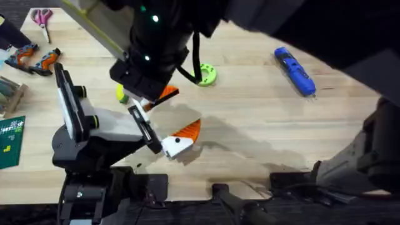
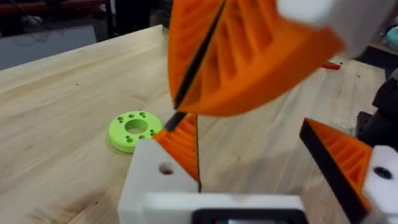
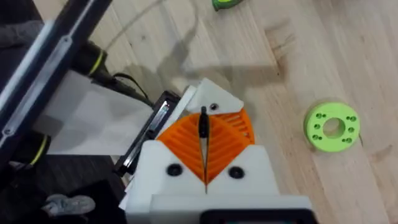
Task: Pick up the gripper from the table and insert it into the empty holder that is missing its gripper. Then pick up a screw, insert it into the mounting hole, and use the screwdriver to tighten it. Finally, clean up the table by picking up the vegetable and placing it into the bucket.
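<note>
The right end effector [image 3: 205, 163] is closed, its orange pads meeting beside the white holder [image 3: 211, 99] of the grey arm. The left end effector [image 2: 273, 174] is open, gripping nothing, the orange gripper [image 2: 242, 56] close above it. The screwdriver [image 1: 294, 71] lies well apart on the counter [image 1: 250, 112]

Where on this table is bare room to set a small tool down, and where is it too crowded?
Bare wood lies between the green disc and the blue screwdriver, and a wider patch on the near side of that tool, right of the orange fingertip. The left side is crowded: the white-grey arm, the vegetable and the pliers.
</note>
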Robot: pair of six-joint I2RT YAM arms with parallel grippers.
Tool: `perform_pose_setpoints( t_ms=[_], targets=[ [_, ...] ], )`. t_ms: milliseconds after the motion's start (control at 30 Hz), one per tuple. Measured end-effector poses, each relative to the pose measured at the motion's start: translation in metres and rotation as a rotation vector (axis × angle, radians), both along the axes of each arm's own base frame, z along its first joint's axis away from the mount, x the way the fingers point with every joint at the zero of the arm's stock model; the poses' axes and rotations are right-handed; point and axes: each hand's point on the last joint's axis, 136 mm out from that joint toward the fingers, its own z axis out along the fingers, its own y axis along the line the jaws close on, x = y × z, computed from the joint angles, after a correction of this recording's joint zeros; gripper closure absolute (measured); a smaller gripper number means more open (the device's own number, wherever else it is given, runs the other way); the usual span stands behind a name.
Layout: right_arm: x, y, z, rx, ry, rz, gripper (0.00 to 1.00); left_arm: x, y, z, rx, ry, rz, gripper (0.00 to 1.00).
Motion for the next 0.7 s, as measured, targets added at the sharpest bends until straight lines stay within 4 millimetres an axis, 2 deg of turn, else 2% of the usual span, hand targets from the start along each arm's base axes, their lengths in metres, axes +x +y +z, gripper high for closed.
perform_pose_setpoints(
  t_ms=[100, 333, 400, 700],
  targets=[
    [0.0, -0.001, -0.003, -0.033, 0.011, 0.012, 0.996, 0.0, 0.0, 0.0, 0.0, 0.0, 0.0, 0.015],
    [-0.003, -0.008, -0.042, -0.203, 0.09, 0.026, 0.996, 0.0, 0.0, 0.0, 0.0, 0.0, 0.002, 0.015],
    [-0.002, -0.009, -0.049, -0.224, 0.092, 0.028, 0.996, 0.0, 0.0, 0.0, 0.0, 0.001, 0.002, 0.015],
    [0.012, -0.013, -0.047, -0.25, 0.018, 0.004, 0.996, 0.0, 0.0, 0.0, 0.0, 0.0, 0.002, 0.015]
  ],
)
